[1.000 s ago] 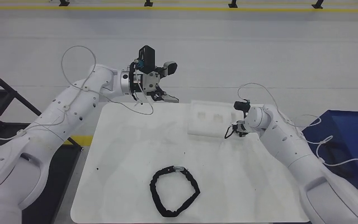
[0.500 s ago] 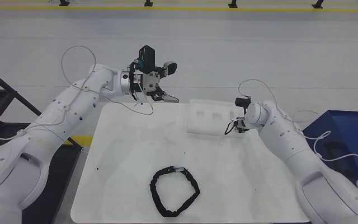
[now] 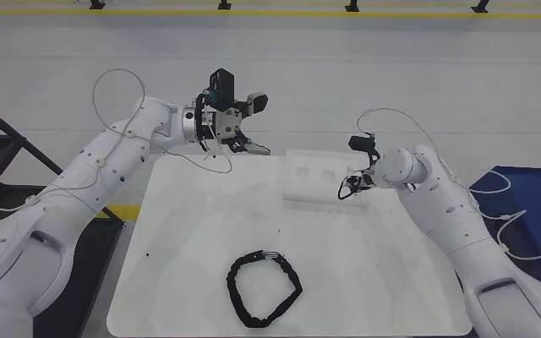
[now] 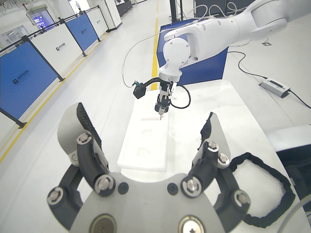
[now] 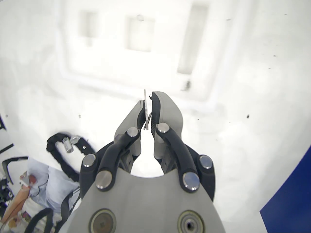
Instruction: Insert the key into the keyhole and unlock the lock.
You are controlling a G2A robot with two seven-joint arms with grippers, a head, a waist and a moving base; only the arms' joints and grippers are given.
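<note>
A black chain lock (image 3: 263, 289) lies in a loop on the white table (image 3: 186, 245), its silver lock end (image 5: 68, 144) facing the foam block. My right gripper (image 5: 147, 100) is shut on a thin metal key (image 5: 145, 107), held edge-on between the pads just above the near edge of the white foam tray (image 3: 319, 178). From the left wrist view the right gripper (image 4: 161, 115) hangs over that tray (image 4: 145, 144). My left gripper (image 4: 145, 122) is open and holds nothing, raised over the left part of the table's far edge.
The foam tray has three shallow recesses (image 5: 139, 33). A blue cabinet (image 4: 194, 56) stands past the table's right side. The chain (image 4: 264, 185) lies near the table's front edge.
The right arm has lifted its gripper a little, still over the tray's right end, holding the key. The left arm and the chain lock have not moved.
</note>
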